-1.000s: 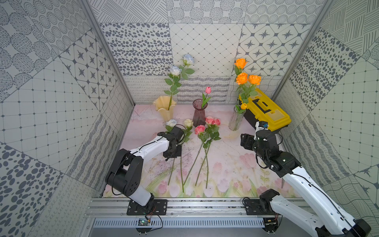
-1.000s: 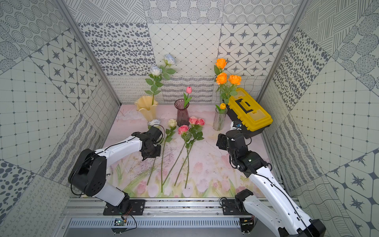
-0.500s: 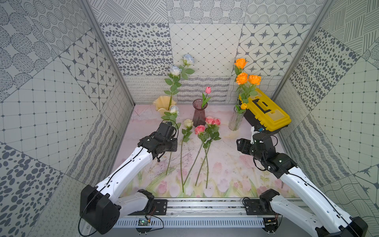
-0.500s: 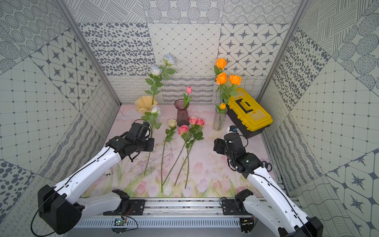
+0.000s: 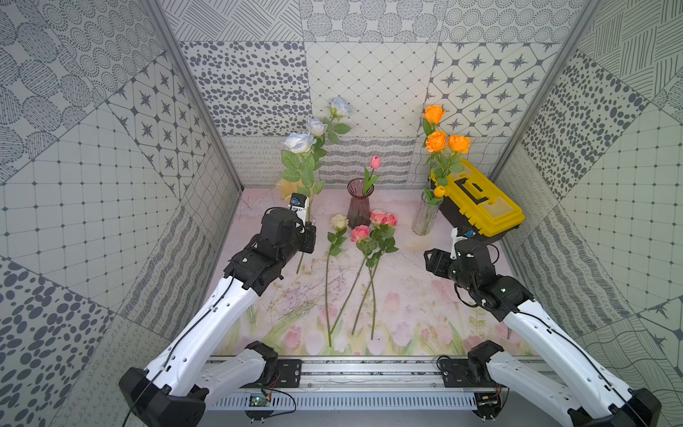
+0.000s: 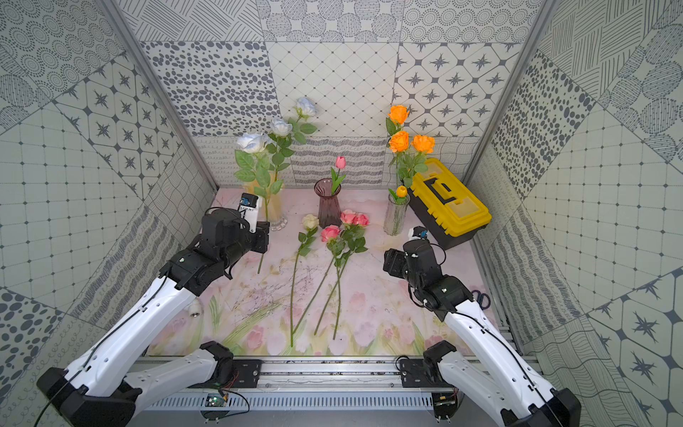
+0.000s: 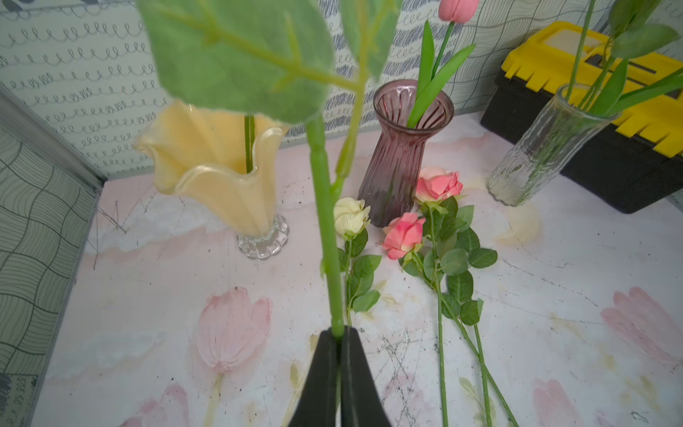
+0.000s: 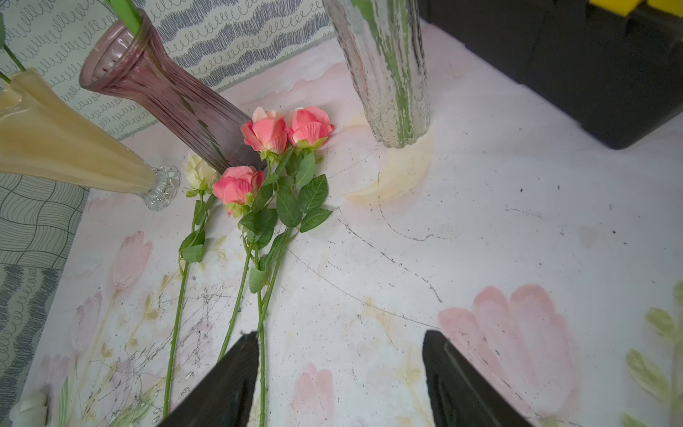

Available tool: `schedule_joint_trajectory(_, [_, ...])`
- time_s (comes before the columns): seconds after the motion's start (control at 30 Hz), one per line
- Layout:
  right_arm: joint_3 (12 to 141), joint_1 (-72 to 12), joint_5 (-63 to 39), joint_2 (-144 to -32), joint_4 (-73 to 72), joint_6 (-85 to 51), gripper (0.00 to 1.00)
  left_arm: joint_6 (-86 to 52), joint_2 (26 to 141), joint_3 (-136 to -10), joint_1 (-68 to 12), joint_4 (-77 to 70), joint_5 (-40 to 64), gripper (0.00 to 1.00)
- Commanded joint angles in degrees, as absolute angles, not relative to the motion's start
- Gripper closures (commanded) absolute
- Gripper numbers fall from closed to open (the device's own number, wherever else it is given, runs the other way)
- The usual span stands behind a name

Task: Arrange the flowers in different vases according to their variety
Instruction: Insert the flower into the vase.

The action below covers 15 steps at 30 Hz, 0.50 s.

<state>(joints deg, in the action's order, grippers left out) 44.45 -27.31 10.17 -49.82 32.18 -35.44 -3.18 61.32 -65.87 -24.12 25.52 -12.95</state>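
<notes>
A scuffed pink tulip-painted mat (image 5: 406, 288) is enclosed by grey patterned tile walls (image 5: 92, 203). A green-stemmed white rose (image 5: 299, 142) is pinched by the left gripper (image 7: 338, 332) near the cream-yellow ruffled vase (image 7: 207, 177); the right gripper (image 8: 340, 334) is spread, empty.

In a top view, the cream vase (image 5: 283, 185) is mostly hidden behind the leaves of the white rose (image 5: 299, 142) and the left arm (image 5: 273, 240). In the left wrist view, that rose's head is cut off by the frame edge and its nearest leaf (image 7: 240, 55) is blurred. In the right wrist view, the clear vase (image 8: 388, 74) is cut off below its mouth. A white object (image 6: 194, 308) beside the left arm is too small to identify.
</notes>
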Motion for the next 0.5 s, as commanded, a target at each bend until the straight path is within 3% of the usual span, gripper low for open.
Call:
schedule_joint_trajectory(0.0, [43.5,-27.5,9.4,-50.0,29.4,-36.4,0.25,5.2,63.9,-69.9,-22.8,10.3,-14.9,1.0])
schedule_joint_trajectory(0.47, [40.4,-27.5,9.5,-48.6,28.3,-38.3,0.25,5.6,80.2,-87.1,-12.4,-3.6,-7.6,1.0])
